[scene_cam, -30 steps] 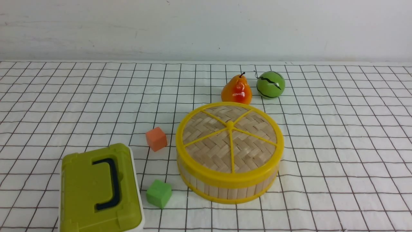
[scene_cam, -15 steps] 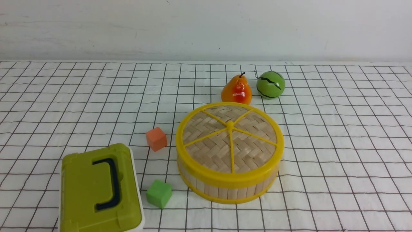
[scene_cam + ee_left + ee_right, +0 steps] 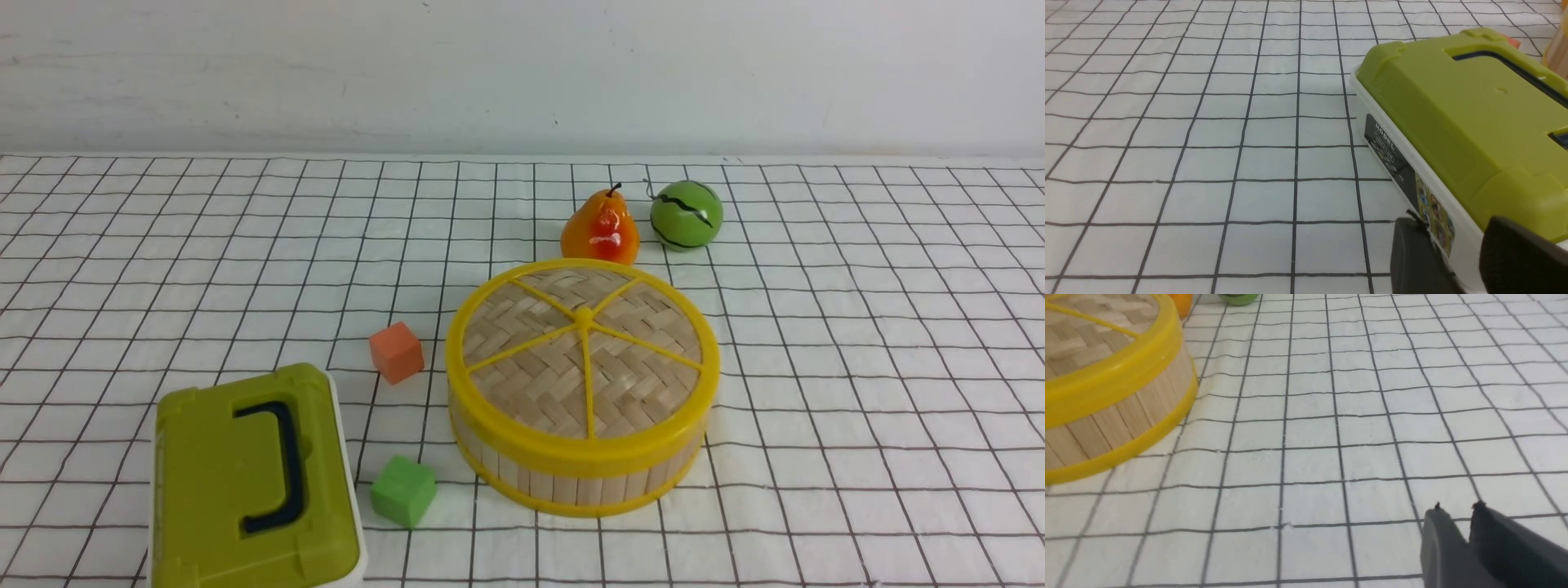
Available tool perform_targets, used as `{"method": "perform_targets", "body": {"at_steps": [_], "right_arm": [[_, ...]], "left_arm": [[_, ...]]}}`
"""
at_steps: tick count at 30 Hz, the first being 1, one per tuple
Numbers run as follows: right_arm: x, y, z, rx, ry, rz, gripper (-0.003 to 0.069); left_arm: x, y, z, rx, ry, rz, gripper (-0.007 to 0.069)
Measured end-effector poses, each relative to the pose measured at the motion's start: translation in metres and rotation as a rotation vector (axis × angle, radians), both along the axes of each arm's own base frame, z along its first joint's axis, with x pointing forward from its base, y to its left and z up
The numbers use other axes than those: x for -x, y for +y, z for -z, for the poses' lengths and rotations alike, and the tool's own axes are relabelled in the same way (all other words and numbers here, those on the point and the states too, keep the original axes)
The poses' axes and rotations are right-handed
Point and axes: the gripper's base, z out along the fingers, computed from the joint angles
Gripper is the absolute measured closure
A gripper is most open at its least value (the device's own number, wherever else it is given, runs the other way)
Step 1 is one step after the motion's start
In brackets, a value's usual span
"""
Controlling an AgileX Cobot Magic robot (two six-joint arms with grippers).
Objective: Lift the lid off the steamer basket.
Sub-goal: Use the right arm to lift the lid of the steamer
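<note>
The flat woven-bamboo, yellow-rimmed lid point(image 3: 539, 376) sits flush on the low round slat-walled steamer basket point(image 3: 571, 483). Right fingers point(image 3: 1441, 543) — nearly closed, empty — hang right of the basket, apart; best spread them, pinch the rim, lift straight. Left fingers point(image 3: 1417, 257): parted, empty.

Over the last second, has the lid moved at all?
No. In the front view the lid sits on the basket as before, its rim just as near the pear and orange cube.
</note>
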Motion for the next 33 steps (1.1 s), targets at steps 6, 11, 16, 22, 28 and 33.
{"method": "perform_targets", "body": {"at_steps": [6,11,16,22,28,33], "right_arm": [[0.000,0.007,-0.001,-0.253,0.008,0.001,0.0543],[0.000,0.008,-0.001,-0.292,0.011,-0.001,0.0536],[0.000,0.010,-0.001,-0.349,0.014,-0.005,0.0532],[0.001,0.020,-0.004,-0.788,0.043,-0.003,0.0525],[0.000,0.021,-0.011,-0.941,-0.002,-0.001,0.0519],[-0.001,0.019,-0.013,-0.901,-0.043,0.000,0.0513]], "left_arm": [[0.000,0.000,0.000,0.000,0.000,0.000,0.0386],[0.000,0.000,0.000,0.000,0.000,0.000,0.0386],[0.000,0.000,0.000,0.000,0.000,0.000,0.0386],[0.000,0.000,0.000,0.000,0.000,0.000,0.0386],[0.000,0.000,0.000,0.000,0.000,0.000,0.0386],[0.000,0.000,0.000,0.000,0.000,0.000,0.0386]]}}
